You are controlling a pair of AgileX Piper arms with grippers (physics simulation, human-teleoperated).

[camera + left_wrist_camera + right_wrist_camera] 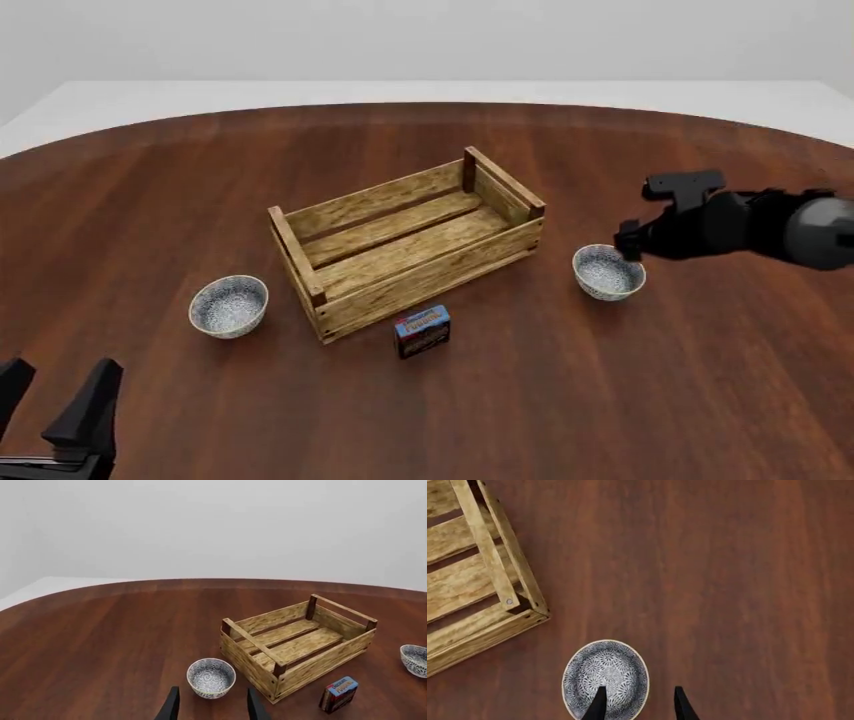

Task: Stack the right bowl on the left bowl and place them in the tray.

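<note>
Both bowls sit apart on the counter (134,200) flanking the empty tray (400,240), so the opening pick is in hand: the right hand (637,705), spread, straddles the right bowl (606,677) rim and must lower and pinch it, while the left bowl (228,305) waits ahead of the spread left hand (210,707).

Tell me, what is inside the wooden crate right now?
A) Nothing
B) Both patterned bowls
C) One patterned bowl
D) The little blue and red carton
A: the crate shows only bare slats; one bowl sits on the table to its left, the other bowl to its right, and the small carton stands on the table in front of it.
</note>
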